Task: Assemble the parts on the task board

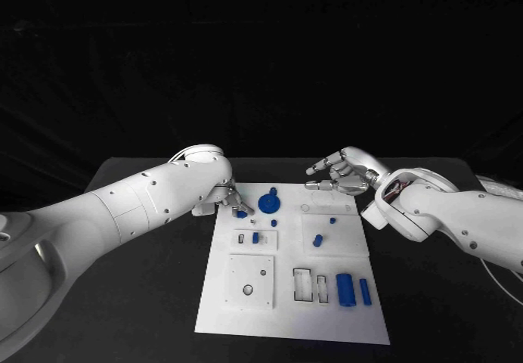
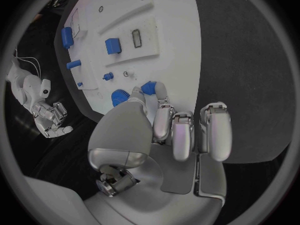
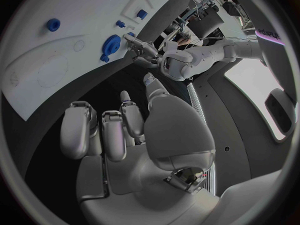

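Left hand (image 1: 224, 198) at the far left corner of the task board (image 1: 292, 325), fingers pinched on a small blue part (image 2: 148, 88) right beside the blue gear (image 1: 270, 203). Right hand (image 1: 340, 175) above the far right edge of the board, fingers curled loosely and apart, holding nothing. Probably about to seat the part. Risk: could slip from a shallow pinch, or knock the gear or the small blue peg (image 1: 273, 222) nearby.
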Robot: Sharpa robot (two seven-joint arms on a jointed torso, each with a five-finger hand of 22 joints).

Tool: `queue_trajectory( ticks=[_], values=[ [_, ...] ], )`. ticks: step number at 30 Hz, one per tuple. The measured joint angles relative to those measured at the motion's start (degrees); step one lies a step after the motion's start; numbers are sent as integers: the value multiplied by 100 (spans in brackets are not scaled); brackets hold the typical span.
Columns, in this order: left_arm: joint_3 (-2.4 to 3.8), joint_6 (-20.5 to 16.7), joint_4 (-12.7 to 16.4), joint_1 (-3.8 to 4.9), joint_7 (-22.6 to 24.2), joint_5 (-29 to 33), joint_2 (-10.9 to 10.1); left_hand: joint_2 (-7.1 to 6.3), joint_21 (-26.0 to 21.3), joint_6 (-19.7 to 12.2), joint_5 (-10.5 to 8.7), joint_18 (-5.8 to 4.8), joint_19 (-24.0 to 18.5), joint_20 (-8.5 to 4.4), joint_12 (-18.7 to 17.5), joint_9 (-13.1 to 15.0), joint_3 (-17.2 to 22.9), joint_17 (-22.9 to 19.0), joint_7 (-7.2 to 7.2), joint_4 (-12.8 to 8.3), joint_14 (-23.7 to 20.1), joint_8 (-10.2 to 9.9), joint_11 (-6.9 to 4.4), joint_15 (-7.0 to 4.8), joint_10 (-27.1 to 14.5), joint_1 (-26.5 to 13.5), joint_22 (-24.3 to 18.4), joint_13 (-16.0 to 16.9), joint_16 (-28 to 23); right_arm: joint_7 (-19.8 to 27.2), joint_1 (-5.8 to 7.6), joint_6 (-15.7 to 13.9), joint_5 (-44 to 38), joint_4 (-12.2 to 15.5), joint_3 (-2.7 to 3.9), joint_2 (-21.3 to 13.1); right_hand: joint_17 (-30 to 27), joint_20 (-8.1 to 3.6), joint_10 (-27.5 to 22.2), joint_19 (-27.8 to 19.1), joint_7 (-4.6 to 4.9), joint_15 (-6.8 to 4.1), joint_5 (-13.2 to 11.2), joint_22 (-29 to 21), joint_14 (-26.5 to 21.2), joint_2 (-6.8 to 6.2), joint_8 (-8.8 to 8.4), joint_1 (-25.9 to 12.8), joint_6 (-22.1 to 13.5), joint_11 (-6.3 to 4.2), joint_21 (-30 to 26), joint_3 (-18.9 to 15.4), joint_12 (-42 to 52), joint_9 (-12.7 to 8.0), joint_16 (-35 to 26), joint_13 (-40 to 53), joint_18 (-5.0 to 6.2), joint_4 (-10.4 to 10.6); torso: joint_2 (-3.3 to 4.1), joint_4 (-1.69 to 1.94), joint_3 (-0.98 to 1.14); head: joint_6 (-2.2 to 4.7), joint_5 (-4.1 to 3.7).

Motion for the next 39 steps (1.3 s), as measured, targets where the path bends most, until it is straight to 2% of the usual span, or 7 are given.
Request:
queue_trajectory(
  ticks=[2,10,16,20,27,33,39],
  values=[
    [0,-12,12,-1,0,-2,-3,-15,0,8,56,1,0,0,0,0,79,0,10,-35,0,0,0,0,0,55,0,0,0,0,0,1,0,0,0,1,0,0,0,0,0,0,0,0,0,0,0,0,0,0,0,0,0,0,0,0,1,0,-1,1,-2,-1,0],
    [2,-114,80,-7,15,12,-30,-89,0,-6,511,1,-21,-20,-1,-29,461,-1,19,-127,0,-54,0,0,0,297,0,-31,0,0,0,5,0,-3,0,6,0,0,0,0,0,0,0,0,0,0,0,0,0,0,0,0,0,-1,0,0,1,0,-1,2,-5,4,1],
    [3,-209,143,-14,21,59,-87,-188,-69,-28,913,1,-21,-20,-157,-84,681,-1,40,78,0,-137,-15,1,-49,409,0,-65,0,2,0,7,0,-9,0,9,-1,0,0,0,0,0,0,0,0,0,0,0,0,0,0,0,0,-1,0,0,0,0,-1,4,-5,1,4],
    [4,-289,174,-14,22,103,-137,-273,-113,-44,1102,0,-21,-20,-201,-119,847,-1,56,243,0,-192,-5,1,-78,487,0,-196,0,4,0,9,0,-14,-1,10,-1,0,0,0,0,0,0,0,0,0,0,0,0,0,0,0,0,-1,0,0,1,0,-2,6,-6,-1,1],
    [1,-429,283,-24,21,196,-236,-638,-180,-60,1450,0,-21,-20,-273,-151,1137,-2,69,521,-1,-255,4,1,-132,486,0,-266,0,8,0,10,1,-28,-1,12,-1,0,0,0,0,0,0,0,0,0,0,0,0,0,0,0,0,-1,0,0,1,0,-3,8,-7,-1,1],
    [1,-506,374,-27,20,263,-312,-831,-235,-90,1581,1,-21,-20,-337,-181,1526,-2,60,528,0,-293,23,1,-153,428,4,-308,0,12,0,11,2,-34,-1,8,-1,0,0,0,0,0,0,0,0,0,0,0,0,0,0,0,0,-2,0,0,1,0,-3,7,-6,3,12],
    [1,-542,438,-28,17,311,-377,-907,-279,-159,1605,0,-21,-20,-391,-201,1732,-3,70,513,-1,-335,32,1,-199,352,4,-365,0,14,0,13,4,-36,-1,5,-1,0,0,0,0,0,0,0,0,0,0,0,0,0,0,1,0,-2,0,0,0,0,-3,4,-2,6,22]
  ],
)
